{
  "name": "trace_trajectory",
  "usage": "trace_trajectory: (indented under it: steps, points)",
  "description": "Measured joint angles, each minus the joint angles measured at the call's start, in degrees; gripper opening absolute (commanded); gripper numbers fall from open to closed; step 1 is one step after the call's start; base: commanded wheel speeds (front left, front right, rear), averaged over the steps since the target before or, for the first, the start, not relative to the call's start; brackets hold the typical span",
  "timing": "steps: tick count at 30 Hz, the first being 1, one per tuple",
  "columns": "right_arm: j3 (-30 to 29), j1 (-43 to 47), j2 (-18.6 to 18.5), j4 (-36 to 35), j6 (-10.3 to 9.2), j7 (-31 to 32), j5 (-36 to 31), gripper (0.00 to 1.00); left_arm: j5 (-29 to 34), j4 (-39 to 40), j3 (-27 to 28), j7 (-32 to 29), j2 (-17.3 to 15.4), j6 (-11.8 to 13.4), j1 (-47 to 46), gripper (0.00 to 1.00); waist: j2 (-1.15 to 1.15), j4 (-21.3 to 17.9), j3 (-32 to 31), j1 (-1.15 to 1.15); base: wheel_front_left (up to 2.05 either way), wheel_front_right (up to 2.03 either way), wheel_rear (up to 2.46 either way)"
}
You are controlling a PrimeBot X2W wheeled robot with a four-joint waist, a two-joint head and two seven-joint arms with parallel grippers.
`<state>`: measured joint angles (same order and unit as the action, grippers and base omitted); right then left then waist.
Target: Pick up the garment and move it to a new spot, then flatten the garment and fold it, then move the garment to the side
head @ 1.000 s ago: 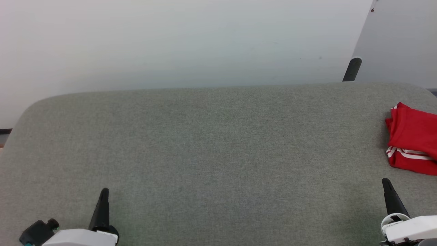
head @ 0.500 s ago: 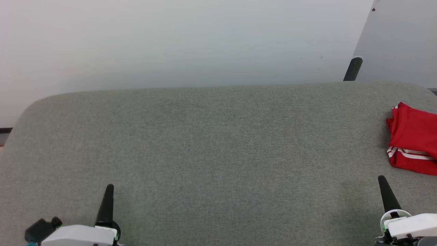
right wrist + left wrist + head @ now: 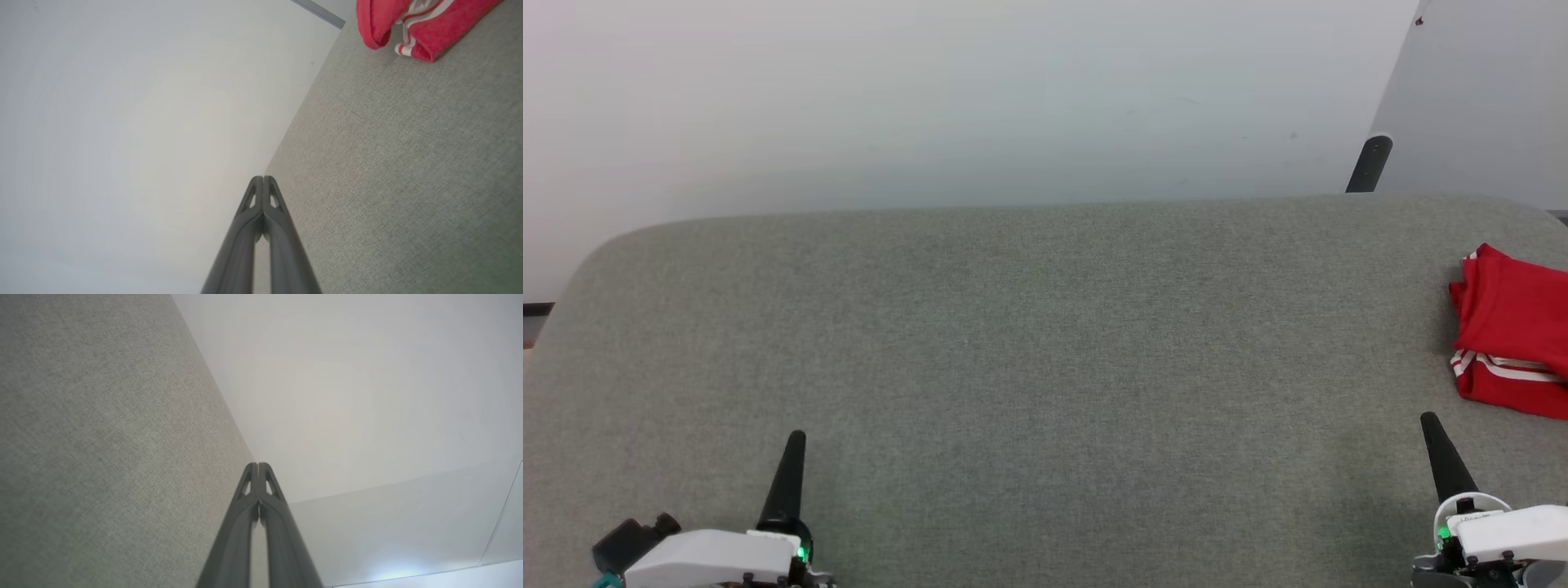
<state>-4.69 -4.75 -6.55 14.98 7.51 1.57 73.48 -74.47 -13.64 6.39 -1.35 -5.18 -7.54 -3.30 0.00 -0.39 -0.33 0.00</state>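
The garment [image 3: 1515, 327] lies folded at the frame's right edge on the tabletop [image 3: 1045, 343] — the task looks finished; left gripper [image 3: 796, 445] and right gripper [image 3: 1429, 425] are clenched, empty, in the lower corners

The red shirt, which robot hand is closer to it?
Right. The right gripper sits just short of the red shirt; the left gripper is far off at the other side.

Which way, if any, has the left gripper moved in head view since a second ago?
Yes. The left gripper has moved forward and slightly to the right, toward the far edge of the table, which hardly shifted.
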Motion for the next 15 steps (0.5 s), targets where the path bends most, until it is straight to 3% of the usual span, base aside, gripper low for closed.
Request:
trace_trajectory:
  steps: [15]
  points:
    - [-0.7,-0.5,1.4,-0.3,-0.01,1.9,7.3,0.00,-6.9,-0.1,0.0,-2.1,0.9,0.0,-1.1,0.00,0.00,0.1,0.2,0.00,0.00,0.00,0.00]
